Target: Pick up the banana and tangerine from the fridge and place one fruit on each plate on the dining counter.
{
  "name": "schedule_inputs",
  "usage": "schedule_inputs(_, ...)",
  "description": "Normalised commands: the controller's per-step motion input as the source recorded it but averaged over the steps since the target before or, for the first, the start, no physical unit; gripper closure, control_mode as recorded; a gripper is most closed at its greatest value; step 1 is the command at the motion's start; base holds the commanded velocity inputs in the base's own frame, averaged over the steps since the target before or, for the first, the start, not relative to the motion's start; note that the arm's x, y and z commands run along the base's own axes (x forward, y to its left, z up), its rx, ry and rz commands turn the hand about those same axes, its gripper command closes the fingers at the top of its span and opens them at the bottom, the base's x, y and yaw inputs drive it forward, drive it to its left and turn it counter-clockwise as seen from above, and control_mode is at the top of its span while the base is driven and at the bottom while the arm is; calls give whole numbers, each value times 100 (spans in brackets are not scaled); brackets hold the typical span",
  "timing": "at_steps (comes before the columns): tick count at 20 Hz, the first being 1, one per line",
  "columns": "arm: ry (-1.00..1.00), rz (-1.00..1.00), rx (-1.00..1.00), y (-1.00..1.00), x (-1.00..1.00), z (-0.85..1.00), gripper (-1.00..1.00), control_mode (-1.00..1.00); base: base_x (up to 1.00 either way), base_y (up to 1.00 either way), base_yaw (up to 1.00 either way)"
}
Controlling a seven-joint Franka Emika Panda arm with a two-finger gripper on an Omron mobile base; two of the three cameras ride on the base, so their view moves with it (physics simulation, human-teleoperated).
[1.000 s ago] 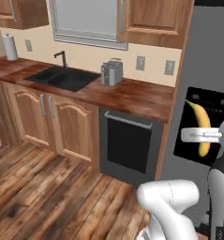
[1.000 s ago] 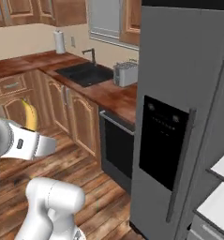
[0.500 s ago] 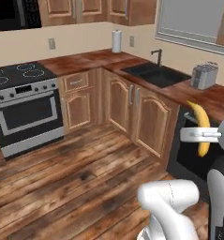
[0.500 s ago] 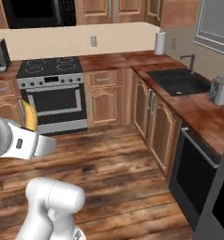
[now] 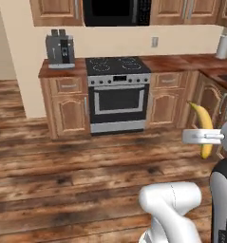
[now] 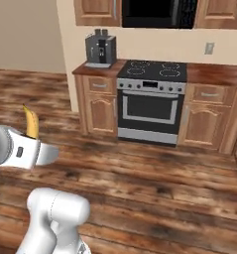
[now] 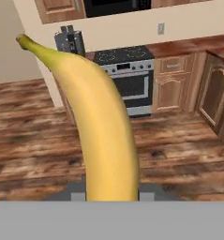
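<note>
My gripper (image 5: 206, 136) is shut on the banana (image 5: 203, 127), a curved yellow fruit held upright at the right side of the left base view. In the right base view the banana (image 6: 30, 123) sticks up behind the white wrist at the left. In the hand view the banana (image 7: 100, 117) rises from between the fingers, its dark tip pointing to the upper left. The tangerine, the fridge, the plates and the dining counter are out of view.
Ahead stands a steel stove (image 5: 117, 92) with a black microwave (image 5: 116, 11) above it, between wooden cabinets. A grey coffee machine (image 5: 60, 47) sits on the worktop to its left. Open wood floor (image 5: 77, 166) lies between me and the stove.
The whole scene has swung: the base has turned from the fridge and sink past the corner to the stove. The banana stays in the shut gripper, in the same pose.
</note>
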Motion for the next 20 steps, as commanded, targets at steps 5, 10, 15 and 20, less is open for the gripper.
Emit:
schedule_inputs(5, 0, 0, 0, 0, 0, 0, 100, 100, 40, 26, 66)
schedule_inputs(10, 0, 0, 0, 0, 0, 0, 100, 100, 67, 14, 59)
schedule_inputs(15, 0, 0, 0, 0, 0, 0, 100, 100, 81, 2, 57)
schedule_inputs(20, 0, 0, 0, 0, 0, 0, 100, 100, 98, 0, 54)
